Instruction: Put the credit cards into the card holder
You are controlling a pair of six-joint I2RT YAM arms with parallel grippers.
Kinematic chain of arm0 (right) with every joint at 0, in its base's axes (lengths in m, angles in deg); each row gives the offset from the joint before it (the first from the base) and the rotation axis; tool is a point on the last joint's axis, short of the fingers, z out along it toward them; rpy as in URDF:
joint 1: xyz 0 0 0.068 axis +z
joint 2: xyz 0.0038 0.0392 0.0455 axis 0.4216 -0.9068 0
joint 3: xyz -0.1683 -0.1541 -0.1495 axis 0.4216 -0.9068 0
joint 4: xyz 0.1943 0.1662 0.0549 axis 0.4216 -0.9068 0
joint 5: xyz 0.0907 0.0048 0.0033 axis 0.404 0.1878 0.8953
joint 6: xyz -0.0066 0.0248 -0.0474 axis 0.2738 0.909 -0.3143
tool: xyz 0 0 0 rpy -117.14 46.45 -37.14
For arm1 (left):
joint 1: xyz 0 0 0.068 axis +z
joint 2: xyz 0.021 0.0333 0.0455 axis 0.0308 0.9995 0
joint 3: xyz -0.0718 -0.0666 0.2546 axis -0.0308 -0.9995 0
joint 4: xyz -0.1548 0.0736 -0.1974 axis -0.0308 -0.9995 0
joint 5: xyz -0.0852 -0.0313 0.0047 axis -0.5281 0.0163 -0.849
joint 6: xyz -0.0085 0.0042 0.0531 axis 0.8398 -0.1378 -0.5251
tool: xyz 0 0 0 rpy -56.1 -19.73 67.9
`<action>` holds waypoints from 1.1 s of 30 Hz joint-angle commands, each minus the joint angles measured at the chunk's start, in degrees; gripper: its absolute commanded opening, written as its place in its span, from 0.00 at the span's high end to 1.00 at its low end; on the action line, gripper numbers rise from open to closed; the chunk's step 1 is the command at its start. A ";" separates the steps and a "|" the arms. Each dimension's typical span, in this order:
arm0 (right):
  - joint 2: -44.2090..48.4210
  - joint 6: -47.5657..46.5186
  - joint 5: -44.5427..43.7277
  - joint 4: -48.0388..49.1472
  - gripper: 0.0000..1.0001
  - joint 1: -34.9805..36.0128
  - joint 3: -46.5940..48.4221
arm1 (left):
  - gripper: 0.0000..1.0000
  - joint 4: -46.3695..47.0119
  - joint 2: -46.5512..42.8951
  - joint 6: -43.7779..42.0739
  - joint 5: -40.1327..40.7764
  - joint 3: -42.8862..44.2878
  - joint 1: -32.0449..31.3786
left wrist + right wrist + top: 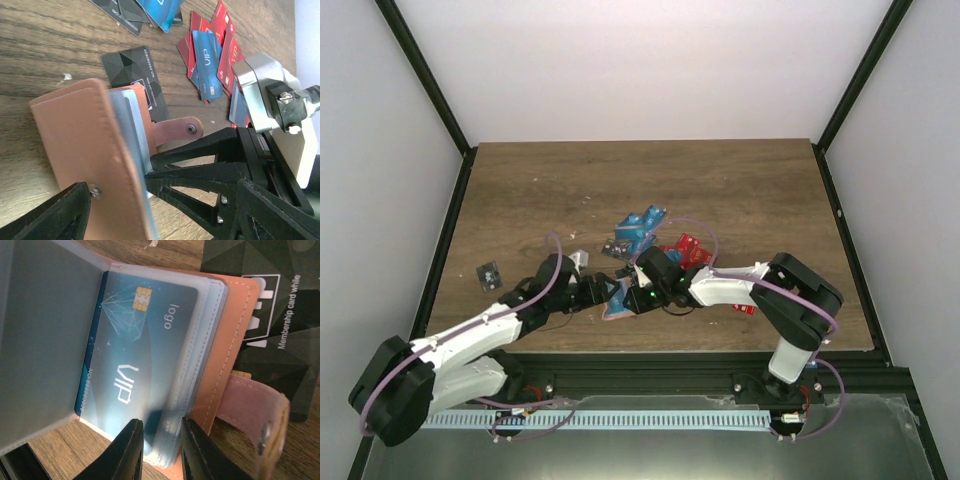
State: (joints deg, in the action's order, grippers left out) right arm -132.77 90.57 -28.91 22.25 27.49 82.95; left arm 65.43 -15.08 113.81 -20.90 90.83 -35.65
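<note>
The tan leather card holder (85,145) stands open on the wooden table (740,190) between both arms, with a blue VIP credit card (135,350) in its clear sleeve. Loosely braced, it could tip or its sleeves buckle if pushed. The right claw (161,430) is narrow, its tips apart at the sleeve stack's edge. The left claw (600,296) gapes wide, one finger against the cover.

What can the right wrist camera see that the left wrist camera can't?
Only the right wrist: the face of a blue VIP card tucked in a clear sleeve, gold chip showing. Only the left wrist: loose red cards and another blue card on the table. Both: the tan card holder, its snap strap, the black card beneath, and the right pincer at the sleeves.
</note>
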 commanded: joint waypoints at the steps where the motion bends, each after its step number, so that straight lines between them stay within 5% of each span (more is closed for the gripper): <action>1: 1.70 -0.09 -2.71 -3.91 0.76 0.57 1.66 | 0.19 3.89 2.89 -0.79 0.24 1.68 -1.67; 19: 21.25 1.41 -10.13 -12.54 0.67 -1.69 -4.91 | 0.24 8.81 14.11 -2.66 1.98 5.50 -5.34; 24: 22.48 1.45 -9.35 -11.41 0.66 -3.20 -5.96 | 0.37 10.68 15.02 -2.55 4.09 4.08 -5.65; 33: 19.61 1.17 -8.08 -7.86 0.63 -3.82 -5.25 | 0.81 10.72 16.38 -2.29 5.69 3.69 -5.94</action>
State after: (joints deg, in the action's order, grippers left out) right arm -111.72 91.84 -37.24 12.44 24.28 76.73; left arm 75.46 1.12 111.80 -16.99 95.10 -41.11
